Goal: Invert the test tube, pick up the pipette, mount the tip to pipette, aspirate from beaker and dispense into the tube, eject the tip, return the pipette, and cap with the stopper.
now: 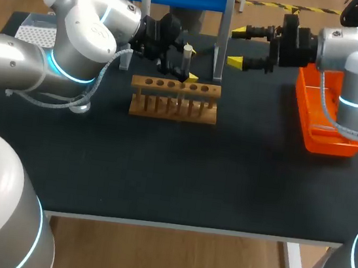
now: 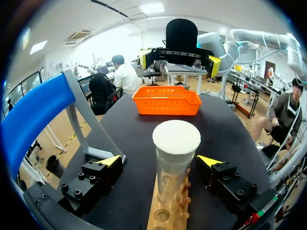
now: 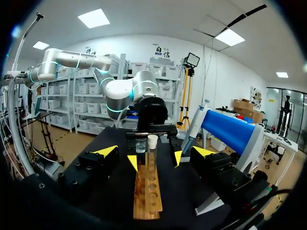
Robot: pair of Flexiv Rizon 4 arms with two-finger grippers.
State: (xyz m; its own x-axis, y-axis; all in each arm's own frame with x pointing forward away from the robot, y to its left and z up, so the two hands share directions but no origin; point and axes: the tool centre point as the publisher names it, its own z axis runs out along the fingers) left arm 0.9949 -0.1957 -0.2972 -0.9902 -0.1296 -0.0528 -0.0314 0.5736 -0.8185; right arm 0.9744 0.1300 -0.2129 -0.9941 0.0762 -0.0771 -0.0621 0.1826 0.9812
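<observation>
Test tube upright in rack; left fingers flank it, untouching.

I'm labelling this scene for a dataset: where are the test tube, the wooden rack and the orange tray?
test tube (image 2: pixel 173 167), left wrist view, on its clear glass wall.
wooden rack (image 1: pixel 168 113), head view, on its lower front bar.
orange tray (image 1: pixel 333 146), head view, on its near wall.
</observation>
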